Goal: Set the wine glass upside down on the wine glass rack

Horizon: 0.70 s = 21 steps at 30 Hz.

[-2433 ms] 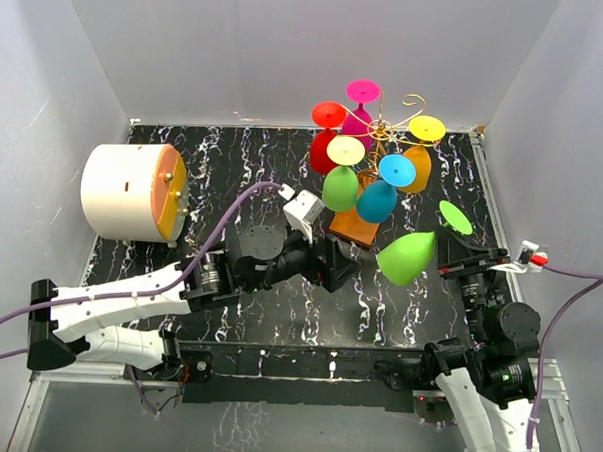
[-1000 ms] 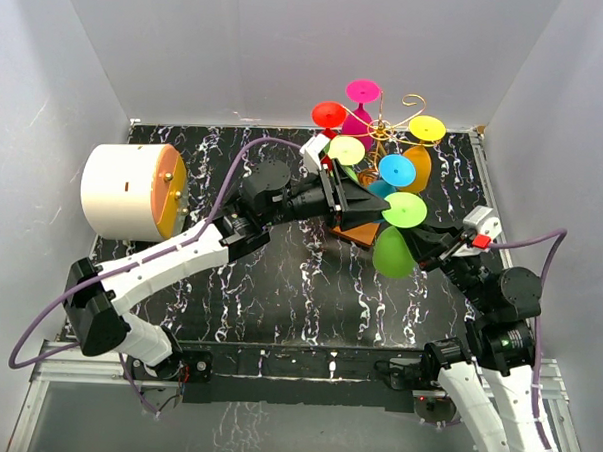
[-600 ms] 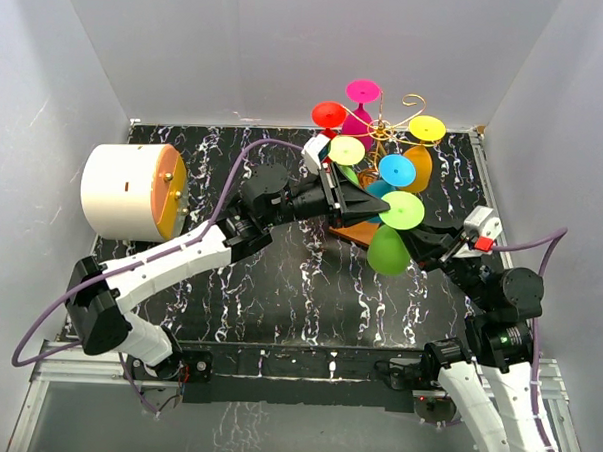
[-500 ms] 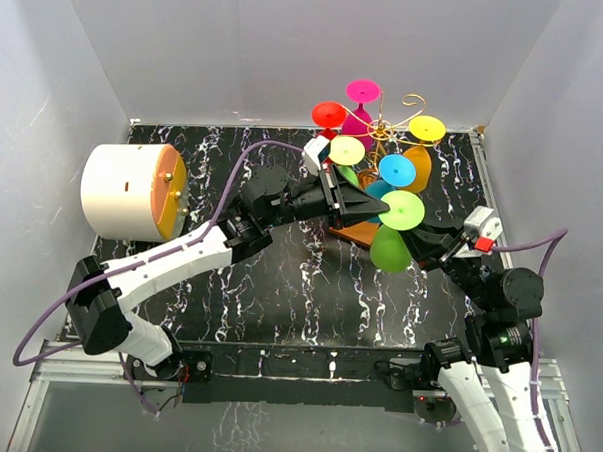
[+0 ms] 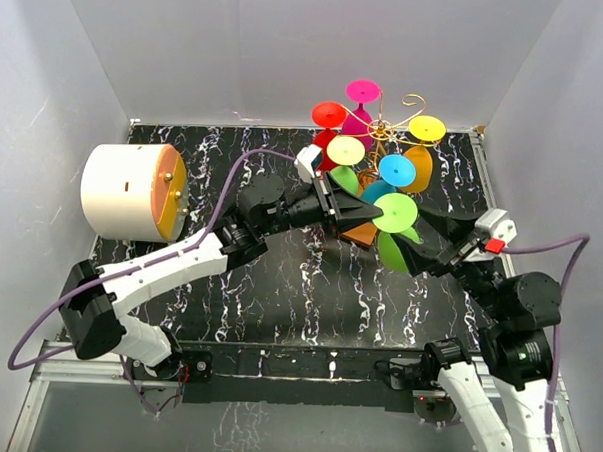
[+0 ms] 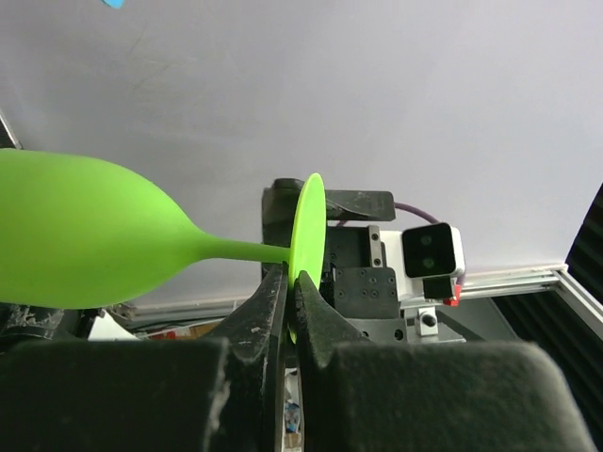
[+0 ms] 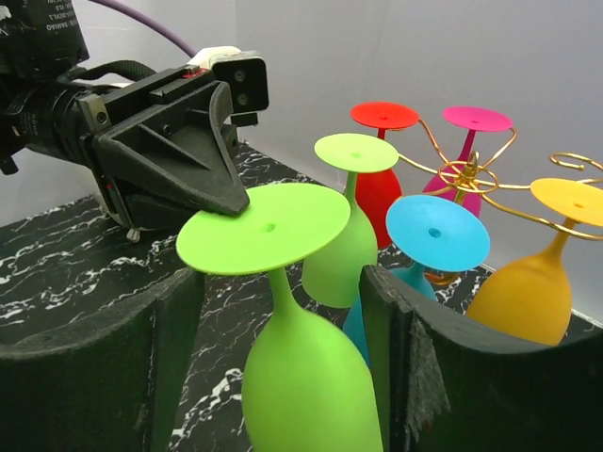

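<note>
Glass (image 7: 311,377) inverted mid-air just beside rack (image 7: 464,171), foot pinched in left fingers (image 6: 259,315), right fingers (image 7: 170,348) slack around bowl: hold stem plumb, thread it slowly into a free rack arm.

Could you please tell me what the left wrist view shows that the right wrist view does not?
Only the left wrist view shows the left gripper shut on the edge of the wine glass foot, with the right wrist camera behind. Only the right wrist view shows the wine glass rack with five coloured glasses hanging upside down, and the right gripper flanking the bowl; whether it presses is out of frame. Both show the green glass with the left gripper at its foot.
</note>
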### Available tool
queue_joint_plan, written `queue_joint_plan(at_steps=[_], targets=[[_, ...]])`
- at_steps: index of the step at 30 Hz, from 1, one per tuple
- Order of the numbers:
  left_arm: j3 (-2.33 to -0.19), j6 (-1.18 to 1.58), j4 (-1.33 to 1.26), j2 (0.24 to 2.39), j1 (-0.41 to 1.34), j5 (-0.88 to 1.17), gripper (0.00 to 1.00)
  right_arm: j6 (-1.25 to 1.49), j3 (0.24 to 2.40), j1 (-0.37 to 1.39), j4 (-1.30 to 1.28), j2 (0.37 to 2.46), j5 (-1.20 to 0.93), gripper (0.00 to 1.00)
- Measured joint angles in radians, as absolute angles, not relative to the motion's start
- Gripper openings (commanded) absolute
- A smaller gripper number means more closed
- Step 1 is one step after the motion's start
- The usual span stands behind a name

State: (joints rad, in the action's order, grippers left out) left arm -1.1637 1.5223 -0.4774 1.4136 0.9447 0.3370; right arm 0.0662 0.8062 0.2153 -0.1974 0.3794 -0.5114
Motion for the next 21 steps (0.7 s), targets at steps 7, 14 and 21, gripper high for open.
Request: queue_joint_plan(at_steps=[7,14,21], targets=[[-1.091,1.522,-0.441,1.326,0.945,0.280,0.00,0.139,0.995,0.215,-0.378,0.394,-0.500,0.63],[-1.075,1.513,-0.407,1.318,0.945,0.254,0.00,0.319,1.306,0.216,-0.570,0.611,-0.488,0.53],[-1.053,1.466,-0.370,1.284,0.945,0.215,0.00,0.460,1.454,0.216,-0.792,0.821,-0.511,0.46]])
